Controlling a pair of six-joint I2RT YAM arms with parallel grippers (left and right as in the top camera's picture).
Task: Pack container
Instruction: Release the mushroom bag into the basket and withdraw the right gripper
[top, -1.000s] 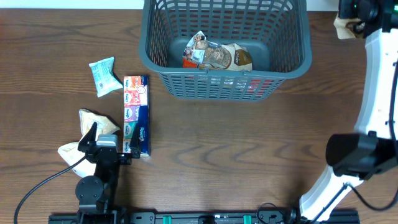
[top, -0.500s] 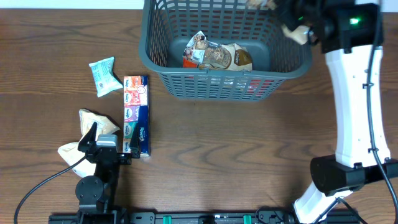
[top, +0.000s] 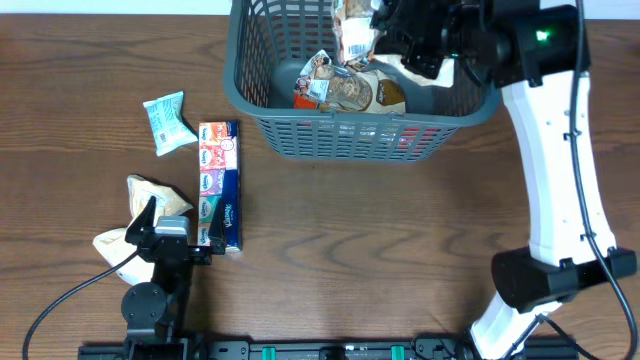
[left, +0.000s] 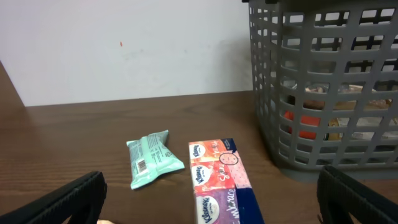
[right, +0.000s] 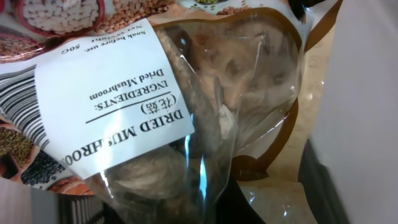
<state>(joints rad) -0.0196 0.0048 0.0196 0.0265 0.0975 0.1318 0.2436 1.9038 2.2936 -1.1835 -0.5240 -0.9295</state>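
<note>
The dark grey slotted basket (top: 350, 140) stands at the back middle of the table, with snack packets (top: 350, 92) lying in it; it also shows in the left wrist view (left: 323, 93). My right gripper (top: 385, 25) is over the basket's back part, shut on a clear dried mushroom packet (top: 352, 30) that fills the right wrist view (right: 174, 106) and hides the fingers. My left gripper (top: 170, 235) is held open and empty above the table at the front left, one finger over the near end of a Kleenex tissue multipack (top: 219, 185).
A mint green packet (top: 167, 122) lies left of the tissue pack (left: 217, 180) and also shows in the left wrist view (left: 152, 158). A crumpled beige packet (top: 140, 215) lies by the left gripper. A white wall stands behind the table.
My right arm swung left from the table's right edge to above the basket, carrying the mushroom packet. The left arm and the loose packets have not moved.
</note>
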